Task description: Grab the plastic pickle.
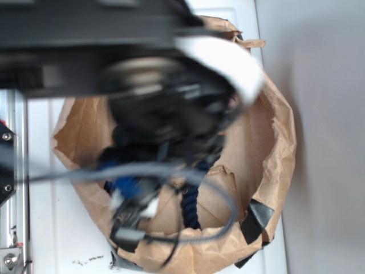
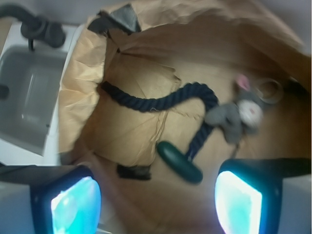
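Wrist view looks down into a brown paper bag (image 2: pixel 87 83) with crumpled walls. On its floor lies 1 plastic pickle (image 2: pixel 179 162), glossy dark green, lying flat and apart from both fingers. Its long axis runs on a diagonal: 1 rounded end points to the upper left of the picture, the other to the lower right, toward the gap between the fingers. The gripper (image 2: pixel 156 204) hangs above the bag floor with its jaws spread wide and nothing between them; 2 fingers (image 2: pixel 73 204) show at the bottom corners, each with a pale blue glowing pad.

1 navy blue twisted rope (image 2: pixel 156 101) curves across the middle of the bag, then bends down toward the pickle; its lower end comes down just beside the pickle's right part, and whether they touch cannot be told. 1 grey plush mouse (image 2: pixel 236 114) with a pink ear lies to the right of the rope's bend, next to it. 1 small dark object (image 2: pixel 133 171), too blurred to name, lies left of the pickle, near it but apart. 1 patch of dark tape (image 2: pixel 122 18) sits on the bag's far rim. Left of the bag is 1 grey sink (image 2: pixel 29 92).

Exterior view is blurred; the dark arm (image 1: pixel 159 103) covers most of the bag, and only a piece of rope shows, no pickle
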`<act>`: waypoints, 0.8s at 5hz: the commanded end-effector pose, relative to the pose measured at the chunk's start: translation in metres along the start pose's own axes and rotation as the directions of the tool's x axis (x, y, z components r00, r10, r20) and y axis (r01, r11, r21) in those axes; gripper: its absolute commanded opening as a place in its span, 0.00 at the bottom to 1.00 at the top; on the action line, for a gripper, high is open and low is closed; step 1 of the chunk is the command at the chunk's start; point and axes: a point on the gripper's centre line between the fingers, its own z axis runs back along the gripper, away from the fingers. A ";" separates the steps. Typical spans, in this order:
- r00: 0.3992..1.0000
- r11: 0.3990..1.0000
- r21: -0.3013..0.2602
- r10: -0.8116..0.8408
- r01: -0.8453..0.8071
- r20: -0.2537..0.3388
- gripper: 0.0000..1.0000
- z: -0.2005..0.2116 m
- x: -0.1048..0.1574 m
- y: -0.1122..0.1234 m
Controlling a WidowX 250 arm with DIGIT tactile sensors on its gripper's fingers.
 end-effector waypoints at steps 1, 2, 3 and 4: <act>0.983 0.986 0.080 -0.156 0.149 0.093 1.00 -0.013 -0.012 0.018; 0.963 0.964 0.137 -0.245 0.229 0.113 1.00 -0.029 -0.030 0.012; 0.970 0.964 0.158 -0.228 0.214 0.082 1.00 -0.041 -0.026 0.017; 0.976 0.964 0.175 -0.212 0.199 0.054 1.00 -0.052 -0.018 0.024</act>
